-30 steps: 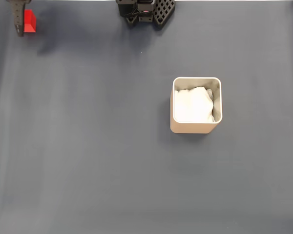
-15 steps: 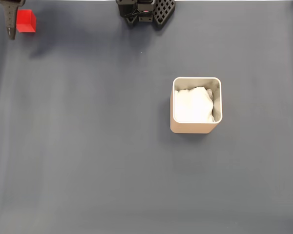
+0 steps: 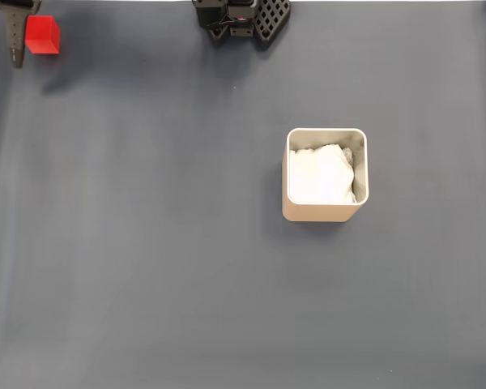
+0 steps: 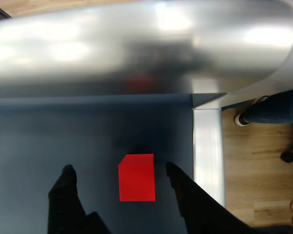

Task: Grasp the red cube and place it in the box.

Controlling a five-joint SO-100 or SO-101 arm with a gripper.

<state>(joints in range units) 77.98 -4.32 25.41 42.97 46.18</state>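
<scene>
wrist view: gripper (image 4: 118, 171) spread wide, fingers (image 4: 68, 195) either side of the red cube (image 4: 136, 177), not touching. no readable writing. box (image 3: 325, 175) well apart.

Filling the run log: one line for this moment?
pincer: open, straddling small red cube | cube: on mat, ungrasped | beige square box: no cube

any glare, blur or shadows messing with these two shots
Wrist view: the metal surface across the top is blurred and streaked with bright glare, with a faint red reflection in it; the red cube stays sharp between the dark fingers of the gripper. Fixed view: even, soft light, with a faint shadow below the cube and a slight one beside the box; no glare.
</scene>
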